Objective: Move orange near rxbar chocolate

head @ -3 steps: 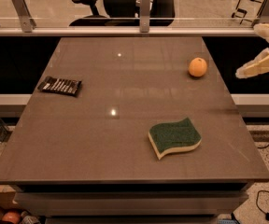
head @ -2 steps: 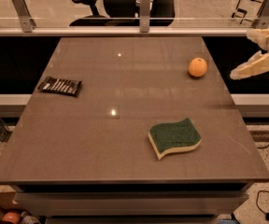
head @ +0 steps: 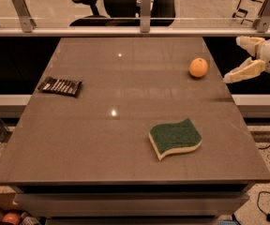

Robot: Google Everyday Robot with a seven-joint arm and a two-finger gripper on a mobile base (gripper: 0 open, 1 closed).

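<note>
I see a big brown bench (head: 102,139) in front of me. A green and yellow sponge (head: 175,138) lies near the front, a bit to the right. I do not need it. The chocolate bar (head: 60,86) lies flat near the left edge, with its long side running mostly left to right. The orange (head: 198,67) sits far back on the right side, well apart from the bar. It is round, so I think I can grab it from any side.

My gripper (head: 232,60) hangs off the right edge of the bench, past the orange. The orange is just to the left of it, quite near, and the bench top lies lower than the gripper. So I think the next move is a short reach to the left and down. After that, the orange must go a long way left across the bench to the bar.

The two fingers (head: 242,72) are spread wide apart. They hold nothing and touch nothing.
</note>
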